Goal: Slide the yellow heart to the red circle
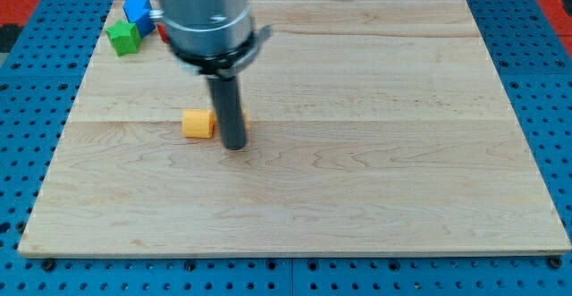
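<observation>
Up and left of my tip (235, 146) sit a green block (123, 38) and a blue block (138, 10) at the board's (357, 180) top-left corner. A sliver of red (162, 33), judged to be the red circle, shows just beside them, mostly hidden behind the arm housing. A yellow block (198, 123) — presumably the yellow heart, shape not clear — lies immediately left of the tip, near or touching the rod. There are no fingers to report; the arm ends in a bare rod. Recommended: bring the tip below-right of the yellow block, then push up-left. Risk — the green block stands close to the line.
</observation>
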Motion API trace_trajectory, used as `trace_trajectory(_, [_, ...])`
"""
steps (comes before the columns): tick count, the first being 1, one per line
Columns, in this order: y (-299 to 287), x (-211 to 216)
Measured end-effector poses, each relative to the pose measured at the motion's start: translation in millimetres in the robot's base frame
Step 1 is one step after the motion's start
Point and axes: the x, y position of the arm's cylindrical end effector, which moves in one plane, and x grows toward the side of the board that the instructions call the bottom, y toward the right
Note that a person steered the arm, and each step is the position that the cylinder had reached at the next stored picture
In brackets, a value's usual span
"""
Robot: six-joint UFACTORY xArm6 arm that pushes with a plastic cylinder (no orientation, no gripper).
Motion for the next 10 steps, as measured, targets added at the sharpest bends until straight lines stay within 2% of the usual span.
trace_trajectory(1, [-4.9,-34.2])
trace_trajectory(2, [5.2,4.3])
trace_trajectory(3, [-17.0,2.0])
trace_trajectory(4, [-52.6,-16.0])
trace_trajectory(6, [-62.3,-64.9])
trace_trajectory(7, [-100.9,-67.6])
trace_trajectory(8, [-165.9,-68.2])
trace_trajectory(9, [-147.2,-21.4])
trace_trajectory(10, [-82.3,-24.0])
